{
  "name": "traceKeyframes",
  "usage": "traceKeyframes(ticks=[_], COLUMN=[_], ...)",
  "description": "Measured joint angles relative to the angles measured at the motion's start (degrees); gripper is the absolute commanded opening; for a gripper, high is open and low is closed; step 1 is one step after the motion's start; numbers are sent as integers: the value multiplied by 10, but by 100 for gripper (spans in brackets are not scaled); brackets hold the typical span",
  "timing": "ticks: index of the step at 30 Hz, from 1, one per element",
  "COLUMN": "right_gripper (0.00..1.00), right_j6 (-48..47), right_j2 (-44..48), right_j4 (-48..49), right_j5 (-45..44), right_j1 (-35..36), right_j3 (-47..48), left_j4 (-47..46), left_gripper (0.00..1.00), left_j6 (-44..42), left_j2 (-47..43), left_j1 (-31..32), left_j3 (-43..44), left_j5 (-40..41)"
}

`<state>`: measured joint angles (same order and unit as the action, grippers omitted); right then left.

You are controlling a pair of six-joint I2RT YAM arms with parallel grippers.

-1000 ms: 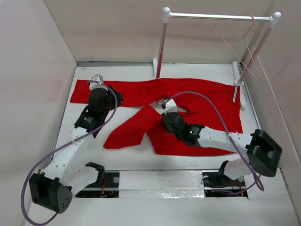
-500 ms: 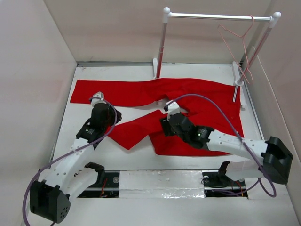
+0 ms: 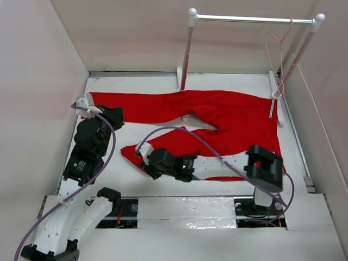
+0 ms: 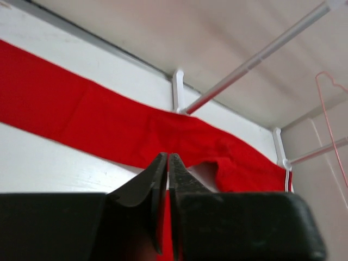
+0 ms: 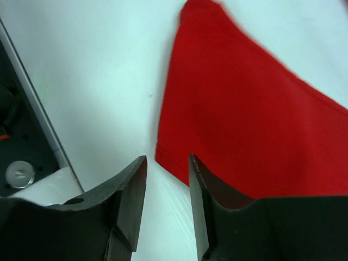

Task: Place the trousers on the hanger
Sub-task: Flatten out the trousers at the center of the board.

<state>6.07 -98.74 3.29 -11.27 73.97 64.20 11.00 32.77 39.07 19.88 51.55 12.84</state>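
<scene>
The red trousers lie flat on the white table, one leg running left along the back, the other folded toward the front left. The pale pink hanger hangs from the right end of the rack bar; it also shows in the left wrist view. My left gripper is shut, above the left end of the back leg, and I see nothing held in it. My right gripper is open at the hem of the front leg, whose corner lies between the fingertips.
A white-posted rack with a silver bar stands at the back, its feet beside the trousers' waist. Beige walls close in the left, back and right. A metal rail with the arm bases runs along the near edge.
My right gripper has swept left from the crotch area to the front leg's hem. My left arm rose and moved a little to the left. The hanger has swung on the bar.
</scene>
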Motion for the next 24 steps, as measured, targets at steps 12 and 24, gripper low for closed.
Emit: traceKeyframes(ticks=[12,24], right_gripper=[48,0], right_j6=[-11,2], right_j2=[-190,-218], right_j4=[-32,-31], right_j5=[-50,-173], right_j1=[16,14], right_j3=[130,150], left_j4=[20,16], left_gripper=[9,9], left_j6=[-24,-25], left_j2=[-24,-13], left_j1=[0,0], left_j3=[3,-8], left_j5=[23,14])
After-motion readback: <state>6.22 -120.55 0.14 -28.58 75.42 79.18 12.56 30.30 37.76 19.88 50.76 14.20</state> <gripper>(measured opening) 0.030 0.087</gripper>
